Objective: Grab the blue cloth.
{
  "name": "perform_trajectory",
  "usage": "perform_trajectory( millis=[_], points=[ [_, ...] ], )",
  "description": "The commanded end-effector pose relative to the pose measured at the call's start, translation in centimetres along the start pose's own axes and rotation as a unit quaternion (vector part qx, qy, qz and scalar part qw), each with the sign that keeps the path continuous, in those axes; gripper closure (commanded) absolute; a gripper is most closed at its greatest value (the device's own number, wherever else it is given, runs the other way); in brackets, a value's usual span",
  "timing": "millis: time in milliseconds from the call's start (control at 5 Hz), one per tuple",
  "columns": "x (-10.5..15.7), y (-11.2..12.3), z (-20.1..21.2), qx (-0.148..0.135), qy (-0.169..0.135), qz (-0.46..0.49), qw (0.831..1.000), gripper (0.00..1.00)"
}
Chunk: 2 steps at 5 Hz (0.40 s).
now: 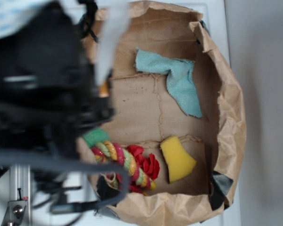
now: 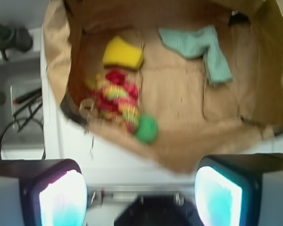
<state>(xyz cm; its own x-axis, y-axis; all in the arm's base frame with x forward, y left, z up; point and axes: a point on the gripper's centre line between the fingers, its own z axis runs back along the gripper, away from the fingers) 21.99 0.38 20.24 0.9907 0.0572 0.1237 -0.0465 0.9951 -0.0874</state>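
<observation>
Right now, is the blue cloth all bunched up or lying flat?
Lying flat. The blue cloth is spread in a bent L shape on the brown paper, with no gripper on it.

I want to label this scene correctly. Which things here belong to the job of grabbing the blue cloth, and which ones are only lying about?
Belong to the job:
- blue cloth, lying flat in the paper bag
- tool, open, apart from the cloth

Only lying about:
- yellow sponge
- rope toy with green ball
- paper bag holding them all
</observation>
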Motion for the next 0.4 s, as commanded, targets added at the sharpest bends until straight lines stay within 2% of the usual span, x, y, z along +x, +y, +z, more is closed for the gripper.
perform_trajectory(
  millis=[0,200],
  points=[
    [5.0,2.7,-3.1,0.022,-0.035,-0.006,0.999,0.0],
    [5.5,3.2,-5.7,0.03,-0.035,0.013,0.999,0.0]
  ],
)
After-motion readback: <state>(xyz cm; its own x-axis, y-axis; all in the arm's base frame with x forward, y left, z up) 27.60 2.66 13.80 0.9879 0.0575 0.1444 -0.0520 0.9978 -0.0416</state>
